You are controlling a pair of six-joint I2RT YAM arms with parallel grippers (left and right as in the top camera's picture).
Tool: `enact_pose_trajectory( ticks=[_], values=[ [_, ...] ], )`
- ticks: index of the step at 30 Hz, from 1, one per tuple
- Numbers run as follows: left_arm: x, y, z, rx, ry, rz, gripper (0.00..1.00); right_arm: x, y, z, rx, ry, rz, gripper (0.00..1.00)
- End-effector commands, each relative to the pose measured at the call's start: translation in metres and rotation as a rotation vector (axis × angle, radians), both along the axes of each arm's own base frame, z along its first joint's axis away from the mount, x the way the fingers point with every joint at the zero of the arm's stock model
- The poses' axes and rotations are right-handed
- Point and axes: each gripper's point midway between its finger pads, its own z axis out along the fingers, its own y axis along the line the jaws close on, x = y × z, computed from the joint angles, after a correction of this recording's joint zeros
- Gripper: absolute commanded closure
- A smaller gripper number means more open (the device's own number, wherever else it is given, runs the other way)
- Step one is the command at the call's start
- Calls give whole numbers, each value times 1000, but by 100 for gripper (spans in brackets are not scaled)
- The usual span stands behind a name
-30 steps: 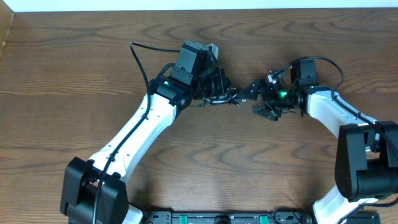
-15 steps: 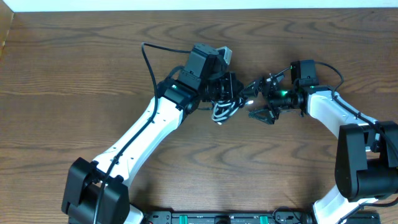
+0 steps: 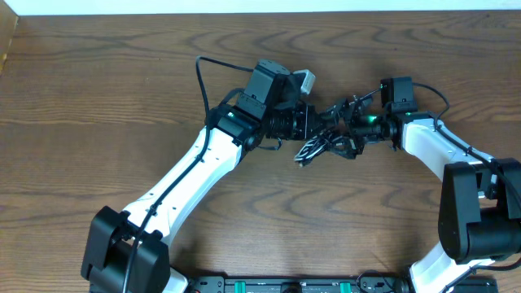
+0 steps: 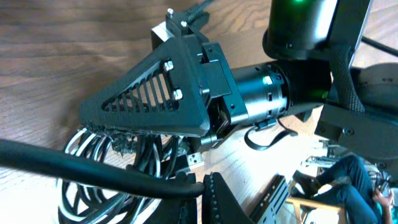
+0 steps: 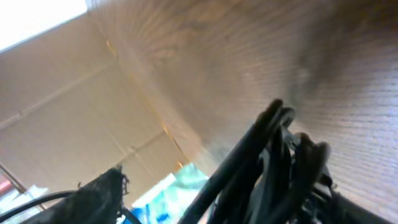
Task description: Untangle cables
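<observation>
Both hands meet at thin black-and-white tangled cables (image 3: 310,150): left hand (image 3: 317,130) clamps them, right hand (image 3: 338,140) straddles them, part-open.

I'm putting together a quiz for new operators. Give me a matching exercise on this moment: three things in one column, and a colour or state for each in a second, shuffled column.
Things:
1. left pincer
2. cables
3. table

Colour or state:
a. brown wood grain
b. shut on the cables
c. black and white strands, bunched together

Pairs: 1-b, 2-c, 3-a.
</observation>
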Motion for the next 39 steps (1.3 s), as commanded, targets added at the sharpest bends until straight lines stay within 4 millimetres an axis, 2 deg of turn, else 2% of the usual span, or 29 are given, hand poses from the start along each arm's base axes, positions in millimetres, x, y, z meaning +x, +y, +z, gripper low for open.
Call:
enact_pose_trajectory(
  ticks=[1,3,4,14,22,27,31,39],
  values=[
    [-5,-2,9,-19,-33,-50,92,3,1,-3,-24,-16,3,56],
    [-5,-1,7,-11,-30,-46,93,6,-3,-8,-73,-62,8,94],
    [-5,-1,6,-7,-29,-42,93,8,-5,-10,-91,-87,16,99],
    [-4,7,-18,69,52,34,92,6,0,-11,-105,-134,52,99],
    [-7,4,-33,179,2,80,93,7,8,-9,-101,-164,70,99],
    [-4,15,-46,285,-2,182,92,9,8,-8,-100,-178,70,99],
    [-5,16,-53,309,7,184,93,11,8,-7,-100,-196,74,99],
    [-6,14,-90,364,89,186,92,12,9,-6,-101,-213,78,99]
  ],
)
